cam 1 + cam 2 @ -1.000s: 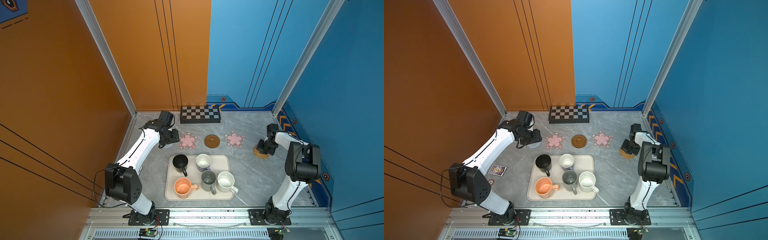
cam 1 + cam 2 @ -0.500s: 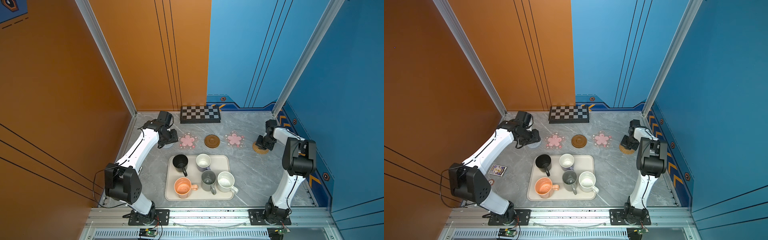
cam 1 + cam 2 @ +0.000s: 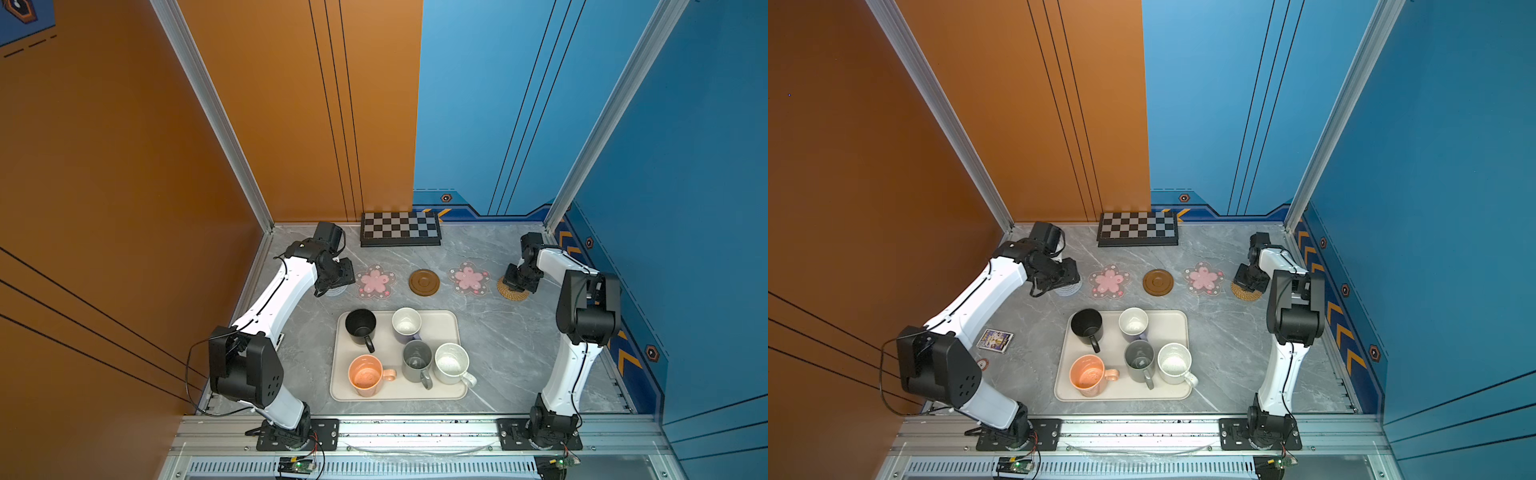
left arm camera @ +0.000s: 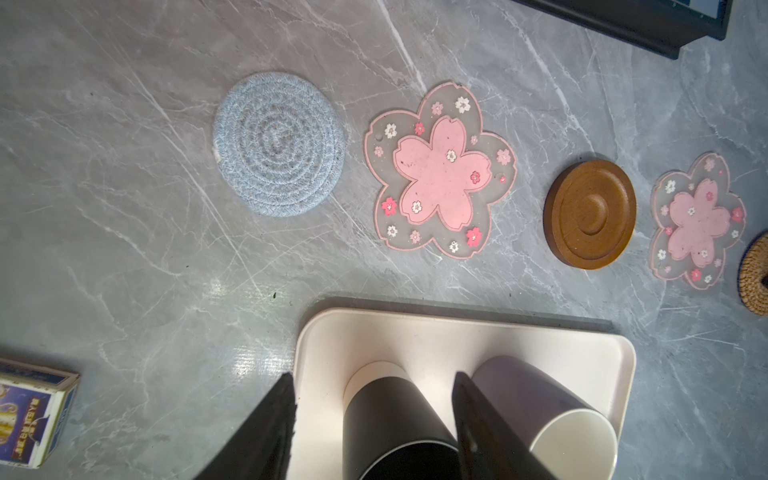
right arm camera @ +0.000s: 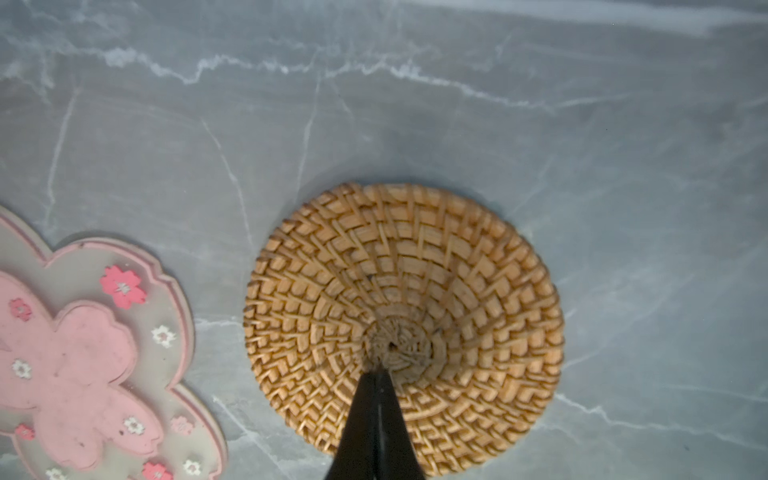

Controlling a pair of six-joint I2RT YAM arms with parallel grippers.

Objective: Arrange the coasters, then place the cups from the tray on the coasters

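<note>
Along the far side of the table: five coasters in one line: blue-grey coaster (image 4: 279, 145), pink flower coaster (image 3: 375, 281), brown wooden coaster (image 3: 424, 282), second pink flower coaster (image 3: 469, 277), rattan coaster (image 5: 415, 270). Each lies apart from its neighbour, so every cup gets its own mat.
Right gripper (image 5: 379, 374): closed tight and holding nothing. Its joined tips press on the woven centre of the rattan coaster. Judgement: you pin it from above because a flat mat slides more easily than it lifts by a thin edge.
Left gripper (image 4: 372, 376): fingers apart, empty. In both top views it hangs over the blue-grey coaster at the left end of the line. The black cup (image 3: 360, 326) shows between its fingers in the wrist view, but only in the line of sight.
Tray (image 3: 440, 320): on the near side of the line, clear of it. It holds all five cups upright: black, lavender cup (image 3: 406, 324), grey cup (image 3: 417, 359), white speckled cup (image 3: 451, 361), orange cup (image 3: 365, 374).
Stage: arranging looks nearly done; no cup is on a mat yet.
Watch: the rattan coaster lies near the second pink flower coaster, so a further push inward could overlap them.
Off-task: checkerboard (image 3: 400, 228), card box (image 3: 995, 340); leave both.
</note>
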